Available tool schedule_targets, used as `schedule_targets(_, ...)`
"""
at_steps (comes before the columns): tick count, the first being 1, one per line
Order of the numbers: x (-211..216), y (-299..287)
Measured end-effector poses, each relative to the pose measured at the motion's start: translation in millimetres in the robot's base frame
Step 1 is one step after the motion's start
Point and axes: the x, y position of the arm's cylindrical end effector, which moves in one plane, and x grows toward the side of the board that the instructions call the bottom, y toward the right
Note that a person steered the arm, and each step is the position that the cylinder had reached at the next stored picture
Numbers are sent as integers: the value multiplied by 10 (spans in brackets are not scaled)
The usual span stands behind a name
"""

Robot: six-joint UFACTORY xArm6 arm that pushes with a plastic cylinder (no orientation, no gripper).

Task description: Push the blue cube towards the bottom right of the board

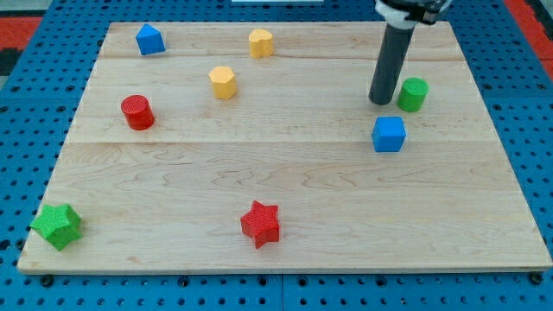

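Note:
The blue cube [389, 134] sits on the wooden board [285, 207] at the view's right, a little above the middle. My tip [380, 101] is just above the cube, slightly to its left, with a small gap between them. A green cylinder [412, 94] stands right next to the tip on its right side.
A blue house-shaped block [150, 40] is at the top left. A yellow hexagonal block and a yellow heart-shaped block lie in the upper middle. A red cylinder [137, 112] is at the left, a red star [261, 224] bottom centre, a green star [57, 225] bottom left.

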Motion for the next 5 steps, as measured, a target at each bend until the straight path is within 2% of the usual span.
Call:
schedule_targets(1,559,-81)
schedule_targets(2,787,-261)
schedule_targets(3,818,485)
schedule_targets(4,1101,571)
schedule_targets(5,1248,993)
